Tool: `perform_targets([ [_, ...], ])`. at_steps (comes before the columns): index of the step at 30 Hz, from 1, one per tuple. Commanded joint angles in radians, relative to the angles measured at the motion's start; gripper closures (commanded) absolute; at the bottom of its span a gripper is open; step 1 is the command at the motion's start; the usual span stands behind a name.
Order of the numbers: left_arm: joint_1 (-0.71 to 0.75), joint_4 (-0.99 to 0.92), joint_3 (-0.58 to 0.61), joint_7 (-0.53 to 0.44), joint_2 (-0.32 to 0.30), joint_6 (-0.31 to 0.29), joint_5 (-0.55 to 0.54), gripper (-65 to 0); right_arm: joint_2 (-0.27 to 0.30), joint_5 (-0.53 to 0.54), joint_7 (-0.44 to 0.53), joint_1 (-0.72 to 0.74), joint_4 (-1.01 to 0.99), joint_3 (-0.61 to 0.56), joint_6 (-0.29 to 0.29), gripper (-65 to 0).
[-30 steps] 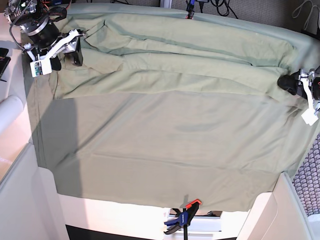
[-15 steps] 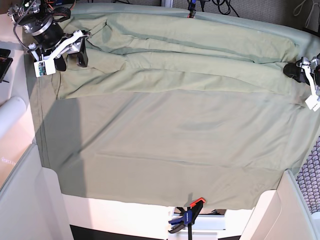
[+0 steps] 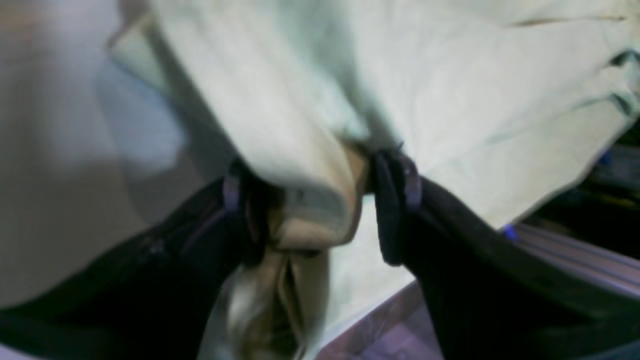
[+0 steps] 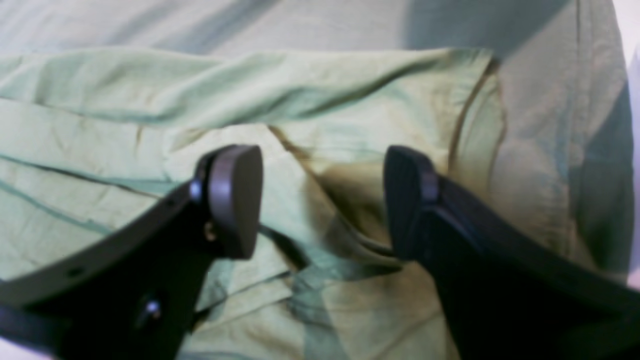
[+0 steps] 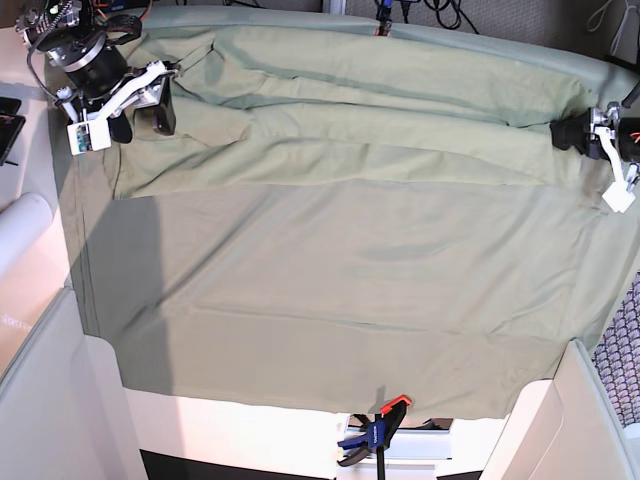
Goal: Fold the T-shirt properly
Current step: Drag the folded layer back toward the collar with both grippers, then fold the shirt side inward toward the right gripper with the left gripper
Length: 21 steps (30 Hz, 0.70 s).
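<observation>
Right gripper (image 5: 140, 110), at 10 o'clock in the base view, hovers spread over the T-shirt (image 5: 340, 140), holding nothing. The T-shirt lies bunched across the far half of the larger cloth (image 5: 330, 300). At 3 o'clock, left gripper (image 5: 578, 134) pinches the shirt's edge. Risk: one-sided pull skews the fold, or drags the cloth too.

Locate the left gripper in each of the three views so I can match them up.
Base: left gripper at the right edge, upper part, pinching the T-shirt.
Left wrist: left gripper centre frame, a bunched fold of T-shirt between its dark fingers.
Right wrist: not in it; only the right gripper, open.
Shared landmark: the sage-green T-shirt fabric.
</observation>
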Motion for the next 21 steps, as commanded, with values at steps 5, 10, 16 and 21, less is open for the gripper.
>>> perform_targets([
  [5,-0.002,0.013,-0.002,0.033,-0.023,-0.009,-0.072,-35.6,0.011,0.012,0.031,0.008,0.019,0.006,-0.003,-38.2],
  [10,-0.002,0.026,-0.002,0.0,-0.004,-0.009,-0.071,-19.7,0.011,0.012,0.031,0.008,0.019,0.006,-0.003,-38.2],
  [16,-0.002,0.026,-0.002,-0.082,0.06,-0.009,0.024,0.0,0.011,0.012,0.034,0.008,0.019,0.006,-0.003,-38.2],
  [21,-0.009,0.026,-0.012,-0.144,0.066,-0.009,0.114,0.0,0.011,0.01,0.034,0.008,0.019,0.006,-0.003,-38.2],
])
